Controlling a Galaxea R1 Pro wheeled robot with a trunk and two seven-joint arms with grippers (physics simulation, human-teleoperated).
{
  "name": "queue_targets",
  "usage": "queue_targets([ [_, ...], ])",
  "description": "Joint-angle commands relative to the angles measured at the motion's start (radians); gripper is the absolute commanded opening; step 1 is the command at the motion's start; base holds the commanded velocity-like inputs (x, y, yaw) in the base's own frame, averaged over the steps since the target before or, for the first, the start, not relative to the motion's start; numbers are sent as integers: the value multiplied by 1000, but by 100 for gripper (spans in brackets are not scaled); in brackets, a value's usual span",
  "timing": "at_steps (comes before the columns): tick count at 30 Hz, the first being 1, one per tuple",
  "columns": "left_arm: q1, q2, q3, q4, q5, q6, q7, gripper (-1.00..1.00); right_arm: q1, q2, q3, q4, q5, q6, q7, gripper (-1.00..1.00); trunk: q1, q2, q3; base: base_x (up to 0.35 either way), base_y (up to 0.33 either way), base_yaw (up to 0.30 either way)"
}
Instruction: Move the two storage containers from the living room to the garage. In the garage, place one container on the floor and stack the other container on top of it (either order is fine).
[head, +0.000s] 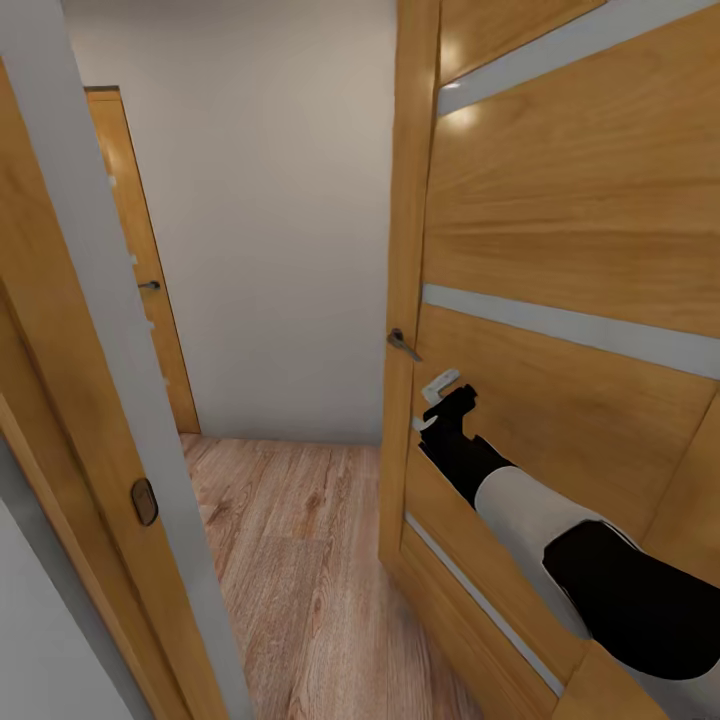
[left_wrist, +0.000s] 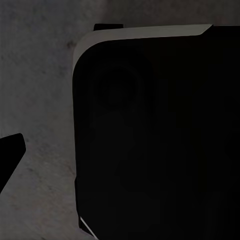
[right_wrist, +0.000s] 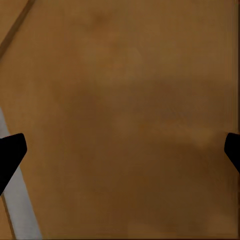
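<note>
Head view: an open wooden door (head: 560, 300) is being faced closely by the right gripper (head: 447, 400), fingers spread and empty. Left gripper state cannot be told. Containers are not being carried; judged early, both still to be moved.

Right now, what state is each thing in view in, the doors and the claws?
Near wooden door: swung open, right claw close against its panel.
Far wooden door: looks closed.
Door handle: untouched, level.
Right claw: open, empty.
Left claw: one fingertip visible, state unclear.
</note>
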Motion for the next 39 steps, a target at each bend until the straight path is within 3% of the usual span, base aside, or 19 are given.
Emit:
queue_targets([
  [1,0,0,0,-1,2,-1,0,100,-6,-2,-1,1,12,13,-5,100,0,-1,-1,0,0,0],
  [5,1,0,0,-1,2,-1,0,100,-39,-13,-2,22,6,11,-5,100,0,-1,-1,0,0,0],
  [8,0,1,0,-1,2,-1,0,100,-49,-39,-2,39,-25,-3,-4,100,0,-1,-1,0,0,0],
  [13,0,1,0,-1,2,0,0,100,-57,-50,-1,43,-35,-9,-4,100,0,-1,-1,0,0,0],
  [17,0,1,0,0,2,-1,0,100,-71,-85,-1,44,-38,-10,-4,100,0,-1,-1,0,0,0],
  [22,0,1,0,-1,2,-1,0,100,-74,-90,-1,44,-39,-10,-4,100,0,-1,-1,0,0,0],
  [27,0,1,0,-1,2,-1,0,100,-74,-73,-2,30,-35,-3,-3,100,0,-1,-1,0,0,0],
  [29,0,1,0,-1,2,-2,0,100,-74,-45,-4,26,-33,1,-4,100,0,-1,-1,0,0,0],
  [32,0,1,0,-2,2,-2,0,100,-74,25,-8,25,-32,6,-7,100,0,-1,-1,0,0,0],
  [35,0,1,0,-2,2,-2,0,100,-74,59,-10,25,-32,16,-8,100,0,-1,-1,0,0,0],
  [39,0,1,0,-2,2,-2,0,100,-74,59,-12,24,-35,42,-9,100,0,-1,-1,0,0,0],
])
